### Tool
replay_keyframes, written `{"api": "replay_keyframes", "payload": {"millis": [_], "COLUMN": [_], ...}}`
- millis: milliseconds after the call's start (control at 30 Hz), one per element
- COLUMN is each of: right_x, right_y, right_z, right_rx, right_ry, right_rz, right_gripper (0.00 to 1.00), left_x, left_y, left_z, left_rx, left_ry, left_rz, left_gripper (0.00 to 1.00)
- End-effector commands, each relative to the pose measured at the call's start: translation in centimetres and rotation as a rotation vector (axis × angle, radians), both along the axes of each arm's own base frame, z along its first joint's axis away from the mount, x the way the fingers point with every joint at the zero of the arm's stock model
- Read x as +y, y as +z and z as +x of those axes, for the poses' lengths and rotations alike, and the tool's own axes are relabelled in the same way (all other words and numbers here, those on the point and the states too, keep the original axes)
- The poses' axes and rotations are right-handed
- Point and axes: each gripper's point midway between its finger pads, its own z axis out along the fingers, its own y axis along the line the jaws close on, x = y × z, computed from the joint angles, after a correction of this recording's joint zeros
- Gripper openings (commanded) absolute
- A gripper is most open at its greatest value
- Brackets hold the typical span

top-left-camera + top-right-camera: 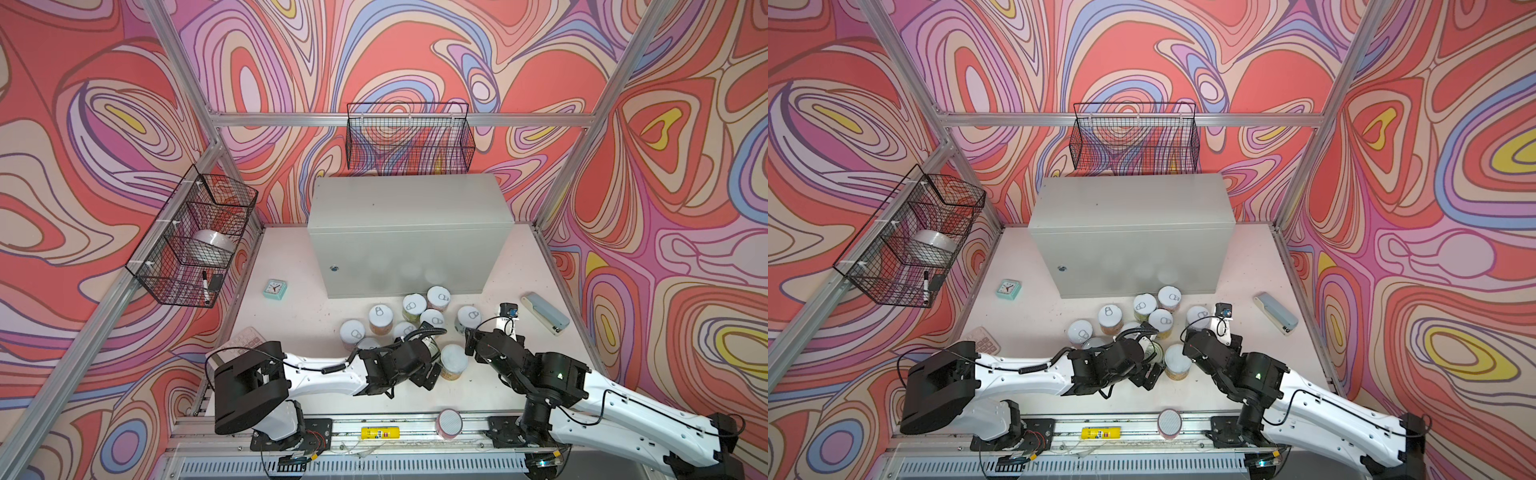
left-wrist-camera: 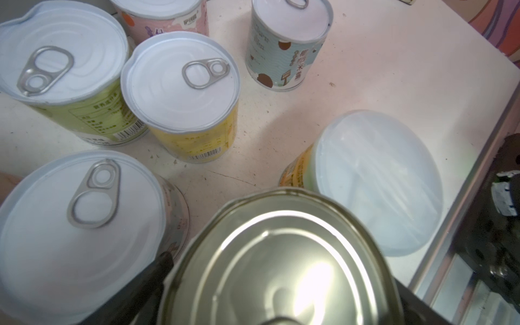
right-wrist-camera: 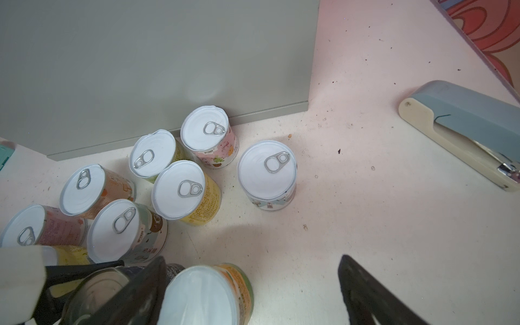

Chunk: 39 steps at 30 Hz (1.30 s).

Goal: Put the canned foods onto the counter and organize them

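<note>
Both top views show the table (image 1: pixel 291 324) across the lower middle of the frame, with the counter (image 1: pixel 409 203) at centre, its flat top bare. The cans (image 1: pixel 414 305) stand upright on the table just below the counter's front, lower centre, packed close. They look rigid and smooth-walled, probably weighty if full, so a squeeze across the body below the rim should hold better than any hold on lid or pull tab. Slick labels could slip under a light pinch, and tight neighbours leave fingers little room. Nearest the arms, the steel-top can (image 2: pixel 281 247) sits between the wide-spread fingers of the left gripper (image 2: pixel 282 271), which flank it with no clear clamp. Just beside it, the orange can (image 3: pixel 202 295) wears a plastic cap that may flex; the right gripper (image 3: pixel 253 261) hovers near, jaws wide and empty.
</note>
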Motion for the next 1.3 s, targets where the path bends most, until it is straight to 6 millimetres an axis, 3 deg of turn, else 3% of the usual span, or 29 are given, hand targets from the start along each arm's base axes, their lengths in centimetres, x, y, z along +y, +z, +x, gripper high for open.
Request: {"api": "replay_keyframes", "payload": {"millis": [0, 433, 767, 1033, 1167, 1267], "right_x": [-0.4, -0.1, 0.2, 0.2, 0.1, 0.2], "right_y": [-0.3, -0.7, -1.4, -1.4, -1.3, -1.1], "right_z": [0.1, 0.3, 0.4, 0.5, 0.6, 0.7], "right_rx": [-0.015, -0.020, -0.016, -0.023, -0.030, -0.037], "right_ry": [-0.012, -0.010, -0.010, -0.017, -0.022, -0.025], "right_rz": [-0.017, -0.012, -0.012, -0.005, -0.007, -0.005], "right_gripper": [0.98, 0.98, 0.98, 0.98, 0.98, 0.98], "left_x": [-0.2, -1.1, -0.3, -0.4, -0.4, -0.2], "left_y": [1.0, -0.3, -1.7, -1.1, -1.0, -0.5], "left_z": [1.6, 2.2, 2.1, 2.2, 2.2, 2.4], "left_rx": [-0.021, 0.000, 0.016, 0.004, 0.001, -0.011], "left_ry": [0.070, 0.068, 0.090, 0.081, 0.075, 0.084], "left_rz": [-0.048, -0.036, 0.001, 0.007, 0.015, 0.024], "left_gripper": [0.99, 0.91, 0.82, 0.55, 0.27, 0.00]}}
